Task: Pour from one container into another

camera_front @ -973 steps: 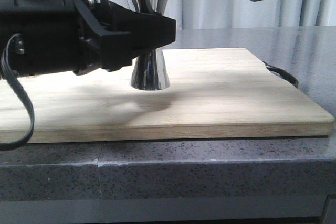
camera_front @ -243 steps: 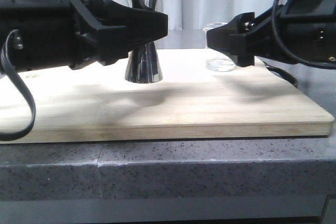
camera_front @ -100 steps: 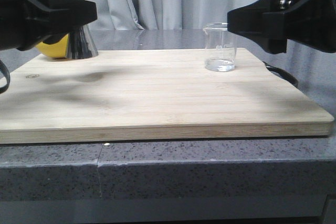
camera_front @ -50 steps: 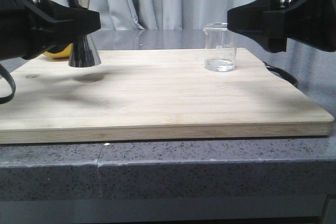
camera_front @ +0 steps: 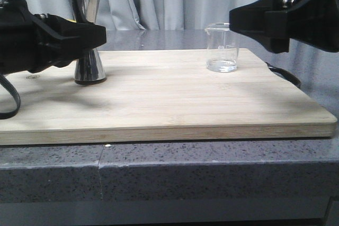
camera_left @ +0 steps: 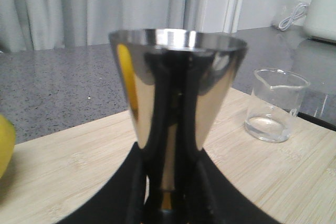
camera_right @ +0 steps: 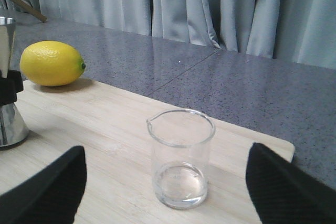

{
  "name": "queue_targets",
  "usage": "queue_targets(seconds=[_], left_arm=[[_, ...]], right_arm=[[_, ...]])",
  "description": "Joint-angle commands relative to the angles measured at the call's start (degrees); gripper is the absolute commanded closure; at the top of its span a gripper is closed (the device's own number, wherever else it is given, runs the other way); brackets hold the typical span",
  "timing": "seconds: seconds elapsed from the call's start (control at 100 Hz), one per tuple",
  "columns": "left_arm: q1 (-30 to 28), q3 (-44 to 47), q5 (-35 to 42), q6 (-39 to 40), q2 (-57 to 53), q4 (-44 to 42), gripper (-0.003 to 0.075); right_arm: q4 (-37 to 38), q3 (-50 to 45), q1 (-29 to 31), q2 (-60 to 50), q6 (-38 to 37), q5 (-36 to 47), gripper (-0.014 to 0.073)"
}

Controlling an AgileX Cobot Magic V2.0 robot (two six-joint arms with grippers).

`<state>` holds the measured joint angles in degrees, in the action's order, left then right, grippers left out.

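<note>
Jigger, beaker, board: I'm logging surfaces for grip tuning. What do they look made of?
Jigger: polished metal, likely steel; mirror reflections. Beaker: clear, probably glass; board shows through. Board: pale wood, possibly bamboo; visible grain strips, matte.

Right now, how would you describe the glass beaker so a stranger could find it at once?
Find the wooden cutting board on the grey counter. On its far right part stands the small beaker, apart from the steel jigger at the left. It alone is clear glass, with a pouring lip.

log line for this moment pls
left gripper shut on jigger, on board | right gripper open by beaker | pour done
</note>
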<state>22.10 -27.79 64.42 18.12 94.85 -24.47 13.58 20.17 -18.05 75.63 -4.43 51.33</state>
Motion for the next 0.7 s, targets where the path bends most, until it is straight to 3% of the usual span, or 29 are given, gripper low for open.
queue_targets(seconds=[0.0, 0.69], left_arm=[[-0.36, -1.35, 7.20, 0.13, -1.16, 0.91, 0.0739], [-0.36, -1.35, 9.74, 0.13, 2.74, -3.09, 0.0739]], right_arm=[[-0.10, 1.07, 0.13, -1.68, 0.01, 4.93, 0.0032], [-0.10, 1.07, 0.13, -1.68, 0.01, 5.06, 0.0032]])
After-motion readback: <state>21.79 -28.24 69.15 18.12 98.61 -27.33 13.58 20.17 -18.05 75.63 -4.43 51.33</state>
